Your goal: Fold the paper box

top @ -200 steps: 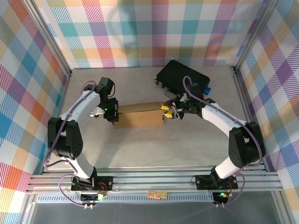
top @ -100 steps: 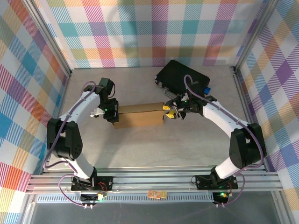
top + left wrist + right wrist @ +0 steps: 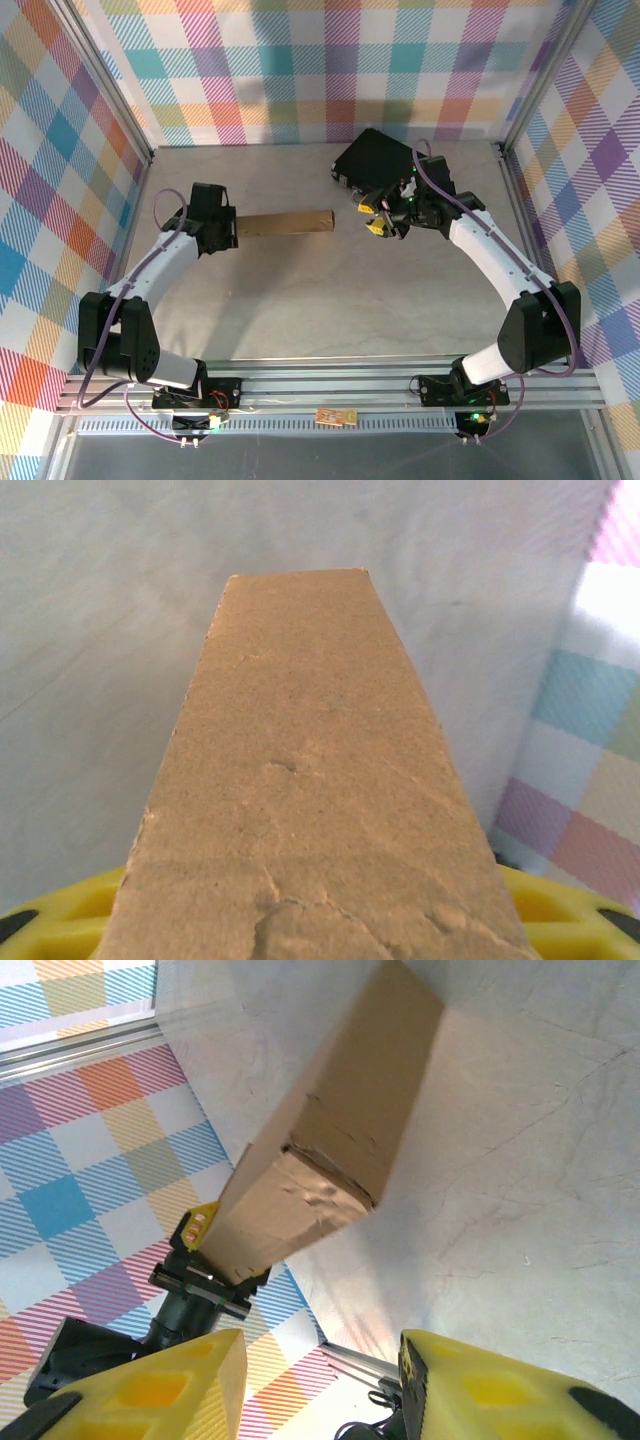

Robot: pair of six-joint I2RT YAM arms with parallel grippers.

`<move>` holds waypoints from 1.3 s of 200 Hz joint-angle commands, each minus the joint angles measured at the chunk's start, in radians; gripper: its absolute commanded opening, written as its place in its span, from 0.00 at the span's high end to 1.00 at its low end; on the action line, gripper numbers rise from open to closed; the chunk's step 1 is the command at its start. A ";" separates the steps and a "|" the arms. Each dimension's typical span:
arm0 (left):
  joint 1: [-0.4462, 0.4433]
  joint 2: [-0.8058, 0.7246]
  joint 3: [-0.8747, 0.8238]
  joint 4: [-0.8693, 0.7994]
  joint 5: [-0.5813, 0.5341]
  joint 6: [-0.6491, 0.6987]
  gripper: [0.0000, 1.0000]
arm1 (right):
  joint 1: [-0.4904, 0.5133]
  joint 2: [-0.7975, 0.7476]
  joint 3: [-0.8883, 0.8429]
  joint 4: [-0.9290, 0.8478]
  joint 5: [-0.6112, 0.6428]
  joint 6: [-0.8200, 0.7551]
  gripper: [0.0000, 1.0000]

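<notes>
The paper box (image 3: 285, 222), a flat brown cardboard mailer, hangs on edge above the table's middle, running left to right. My left gripper (image 3: 229, 228) is shut on its left end. In the left wrist view the box (image 3: 310, 770) stretches away from between the yellow fingers (image 3: 60, 920). My right gripper (image 3: 372, 214) stands open just off the box's right end, apart from it. From the right wrist the box (image 3: 330, 1140) shows end-on beyond my right gripper (image 3: 320, 1385), which has nothing in it. The left gripper (image 3: 205, 1260) clamps the far end.
A black hard case (image 3: 385, 165) lies at the back right, just behind the right gripper. Plaid walls and aluminium frame rails (image 3: 110, 90) close the table on three sides. Bare grey tabletop (image 3: 330, 300) lies in front of the box.
The right gripper has let go of the box's right end, opened and pulled back toward the black case. The left arm has swung left, lifting the box and turning it on edge.
</notes>
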 commanded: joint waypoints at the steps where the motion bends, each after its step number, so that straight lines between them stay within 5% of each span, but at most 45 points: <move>1: 0.013 0.007 -0.110 0.313 0.002 0.066 0.67 | -0.004 0.002 0.006 0.011 -0.022 -0.025 0.56; 36: 0.007 0.050 -0.267 0.522 0.058 0.061 0.60 | -0.004 0.001 0.008 0.020 -0.033 -0.035 0.56; 57: -0.001 0.046 -0.307 0.540 0.102 0.074 0.41 | -0.004 0.001 0.006 0.015 -0.036 -0.041 0.52; 75: -0.004 0.000 -0.319 0.412 0.156 0.109 0.24 | -0.007 -0.002 0.004 0.002 -0.034 -0.049 0.46; 105: -0.003 -0.134 -0.379 0.123 0.200 0.175 0.14 | -0.026 -0.021 -0.014 -0.030 -0.022 -0.061 0.36; 118: -0.003 -0.216 -0.420 0.061 0.204 0.178 0.00 | -0.038 -0.034 -0.021 -0.054 -0.008 -0.070 0.28; 138: -0.008 -0.343 -0.396 -0.157 0.170 0.248 0.00 | -0.051 -0.056 -0.006 -0.120 0.040 -0.121 0.13; 154: -0.008 -0.429 -0.315 -0.329 0.118 0.356 0.00 | -0.057 -0.075 0.020 -0.174 0.080 -0.173 0.00; 181: -0.009 -0.573 -0.160 -0.492 -0.007 0.537 0.00 | -0.058 -0.150 0.060 -0.289 0.228 -0.273 0.01; 217: -0.009 -0.695 -0.055 -0.507 -0.134 0.832 0.00 | -0.057 -0.432 -0.060 -0.318 0.610 -0.458 0.01; 240: -0.010 -0.685 -0.010 -0.689 -0.457 0.820 0.00 | -0.057 -0.628 -0.276 -0.255 0.931 -0.531 0.01; 260: -0.009 -0.747 -0.077 -0.720 -0.690 0.845 0.00 | -0.057 -0.816 -0.575 0.022 1.022 -0.771 0.01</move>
